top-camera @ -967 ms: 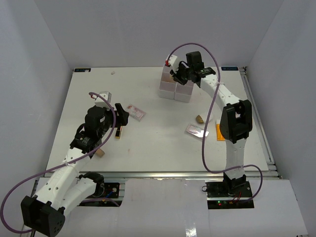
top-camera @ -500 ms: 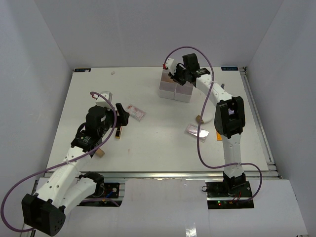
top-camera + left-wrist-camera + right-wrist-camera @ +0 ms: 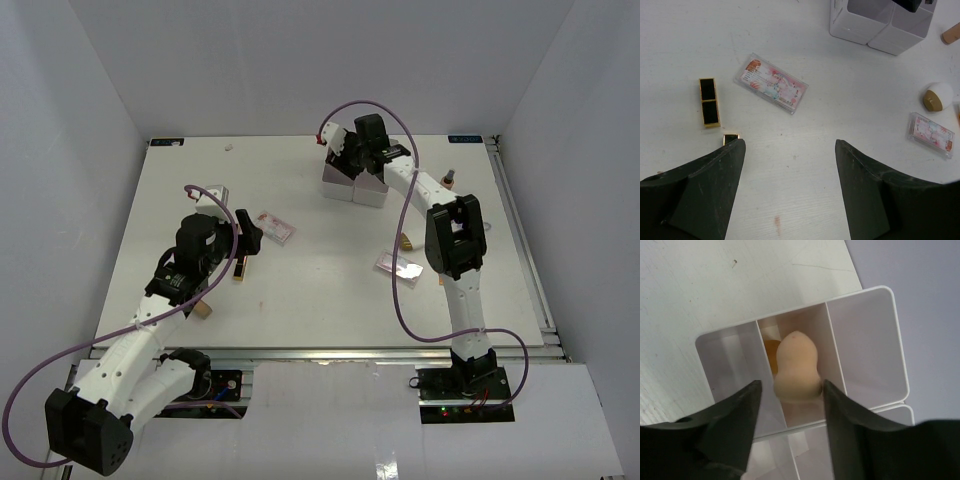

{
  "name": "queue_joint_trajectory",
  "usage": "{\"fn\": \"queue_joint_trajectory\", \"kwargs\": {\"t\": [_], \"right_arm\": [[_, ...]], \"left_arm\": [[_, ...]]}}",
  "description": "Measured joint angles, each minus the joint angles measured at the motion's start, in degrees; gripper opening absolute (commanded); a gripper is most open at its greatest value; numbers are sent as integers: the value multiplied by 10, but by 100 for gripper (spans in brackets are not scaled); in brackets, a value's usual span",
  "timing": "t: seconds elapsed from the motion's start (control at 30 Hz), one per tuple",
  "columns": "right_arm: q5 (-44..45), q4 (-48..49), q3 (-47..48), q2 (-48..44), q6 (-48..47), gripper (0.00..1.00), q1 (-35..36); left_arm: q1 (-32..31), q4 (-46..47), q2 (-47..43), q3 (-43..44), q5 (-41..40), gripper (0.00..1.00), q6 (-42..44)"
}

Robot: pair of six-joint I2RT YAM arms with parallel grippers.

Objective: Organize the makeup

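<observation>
The beige egg sponge (image 3: 796, 367) stands in the middle compartment of the white box (image 3: 875, 295), with something orange (image 3: 770, 351) behind it. My right gripper (image 3: 791, 385) hangs over that box (image 3: 372, 190), open; the left jaw is clear of the sponge and the right jaw is at its edge. My left gripper (image 3: 790, 150) is open and empty above the table, near the black-gold lipstick (image 3: 709, 101) and a pink flat packet (image 3: 774, 89). A second packet (image 3: 931, 134) and a white-gold piece (image 3: 938, 96) lie to the right.
A tan bottle (image 3: 951, 33) lies right of the box. A small gold-edged piece (image 3: 730, 136) sits by my left finger. A tan wedge (image 3: 204, 311) rests near the left arm. White walls enclose the table (image 3: 330, 290).
My right gripper moved left over the box and opened its jaws, leaving the sponge in the compartment. The left arm has hardly moved.
</observation>
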Motion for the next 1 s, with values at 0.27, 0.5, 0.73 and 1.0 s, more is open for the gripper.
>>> {"fn": "queue_joint_trajectory", "kwargs": {"t": [0.27, 0.5, 0.73, 1.0], "right_arm": [[19, 16, 0, 2, 11, 70, 2], [-13, 6, -47, -37, 35, 71, -4], [-225, -55, -276, -300, 73, 72, -49], [-418, -94, -505, -530, 97, 79, -202]], "left_arm": [[0, 0, 0, 0, 0, 84, 0], [0, 0, 0, 0, 2, 84, 0], [0, 0, 0, 0, 20, 84, 0], [0, 4, 18, 0, 72, 94, 1]]}}
